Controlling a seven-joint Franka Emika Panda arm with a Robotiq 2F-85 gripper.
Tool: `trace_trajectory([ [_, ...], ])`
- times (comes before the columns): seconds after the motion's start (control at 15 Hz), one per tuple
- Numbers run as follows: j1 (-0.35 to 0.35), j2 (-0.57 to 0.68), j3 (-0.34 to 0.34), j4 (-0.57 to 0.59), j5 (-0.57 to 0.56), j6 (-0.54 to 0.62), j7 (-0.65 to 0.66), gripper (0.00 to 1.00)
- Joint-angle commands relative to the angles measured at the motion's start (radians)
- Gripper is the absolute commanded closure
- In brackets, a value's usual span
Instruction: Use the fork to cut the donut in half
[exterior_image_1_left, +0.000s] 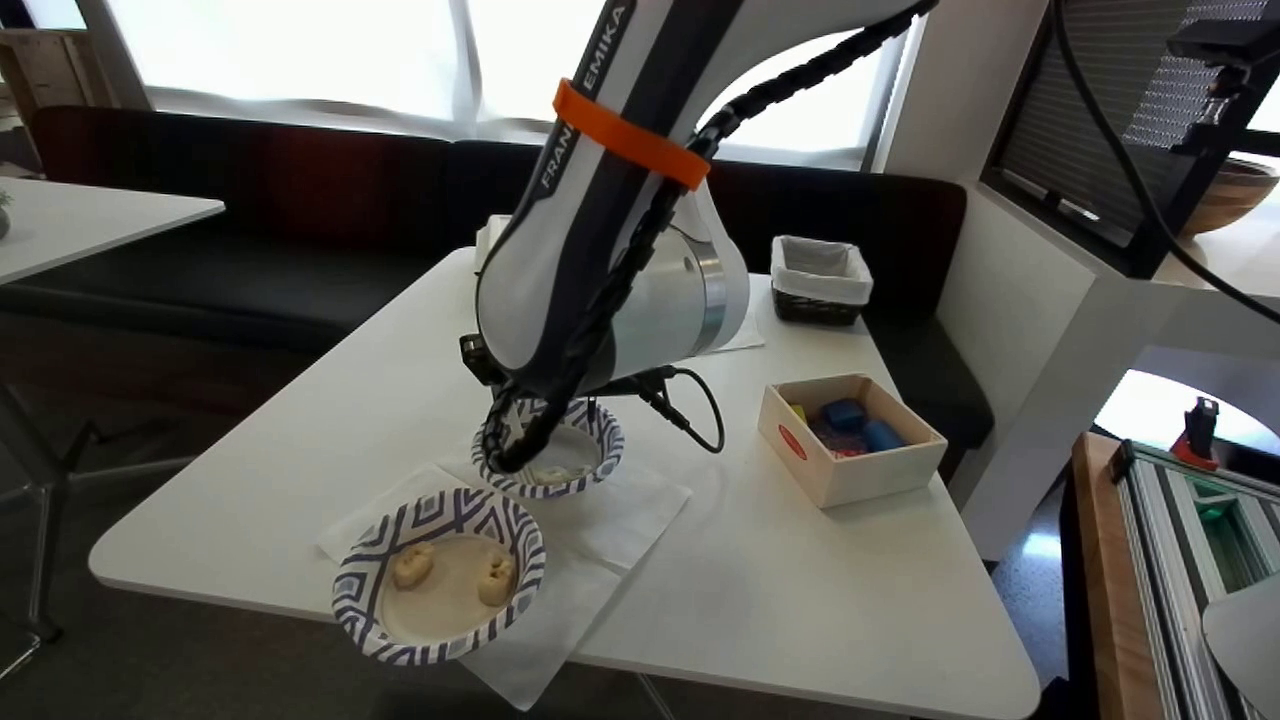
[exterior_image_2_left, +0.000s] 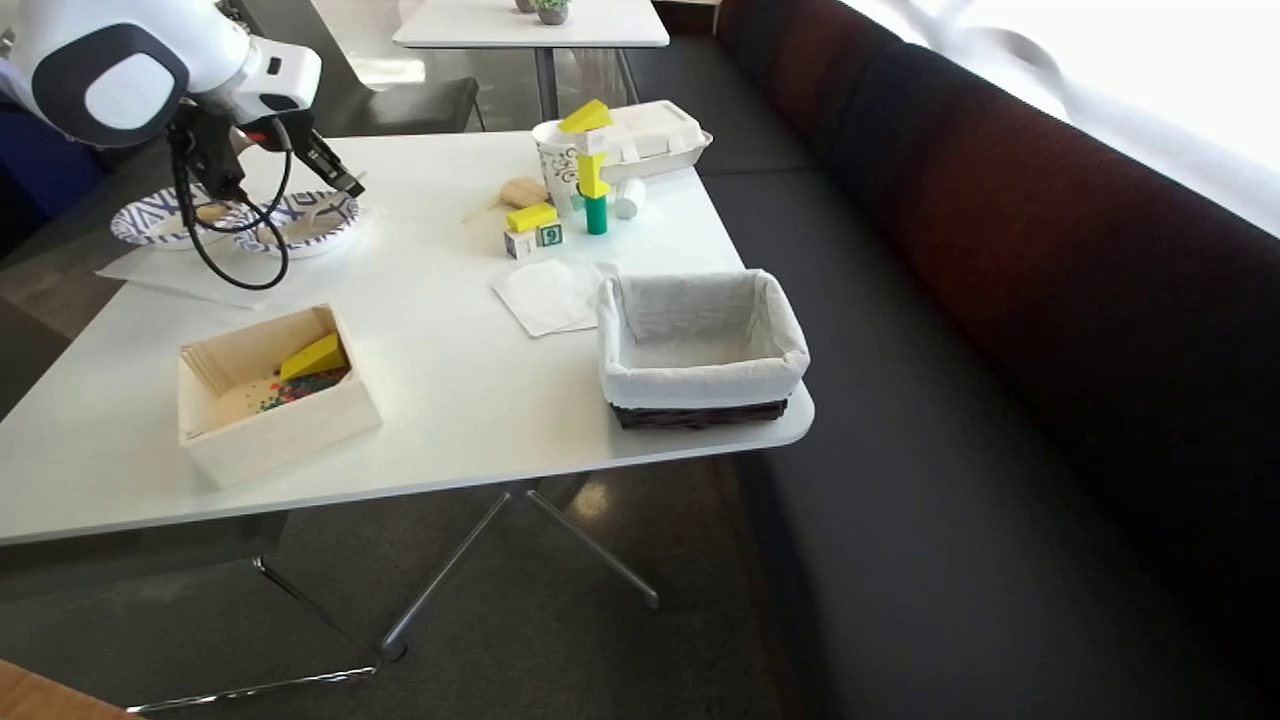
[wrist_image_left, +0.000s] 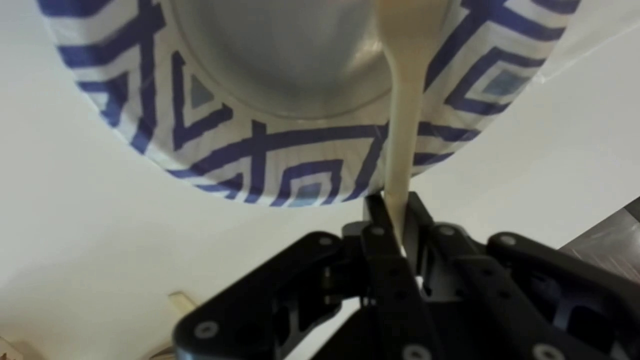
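Observation:
My gripper (wrist_image_left: 397, 204) is shut on the handle of a pale wooden fork (wrist_image_left: 406, 95) in the wrist view. The fork reaches over a blue-and-white patterned bowl (wrist_image_left: 310, 165); its tines are out of that view. In an exterior view the gripper (exterior_image_2_left: 350, 182) is at the far rim of this bowl (exterior_image_2_left: 345, 212). The bowl also shows under the arm in an exterior view (exterior_image_1_left: 608, 440), with something pale in it that I cannot make out. A second patterned bowl (exterior_image_1_left: 510, 530) holds two separate tan donut pieces, one at left (exterior_image_1_left: 412, 566) and one at right (exterior_image_1_left: 495, 578).
White napkins (exterior_image_1_left: 590, 560) lie under the bowls. A wooden box (exterior_image_1_left: 870, 478) of blocks and a cloth-lined basket (exterior_image_2_left: 700, 385) stand on the table. Stacked blocks (exterior_image_2_left: 594, 175), a paper cup (exterior_image_2_left: 556, 160) and a white carton (exterior_image_2_left: 655, 140) stand on the table.

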Motion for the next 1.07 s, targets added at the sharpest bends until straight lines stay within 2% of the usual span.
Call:
trace_trajectory([
  [0.0, 0.016, -0.039, -0.026, -0.034, -0.033, -0.045, 0.046, 0.97],
  [0.2, 0.013, -0.060, -0.031, -0.039, -0.037, -0.059, 0.047, 0.97],
  [0.27, 0.024, -0.065, -0.038, -0.035, 0.007, -0.066, 0.010, 0.97],
  [0.67, 0.059, -0.089, -0.090, -0.033, 0.001, -0.125, 0.012, 0.97],
  [1.0, 0.104, -0.074, -0.125, -0.036, -0.009, -0.030, -0.011, 0.97],
])
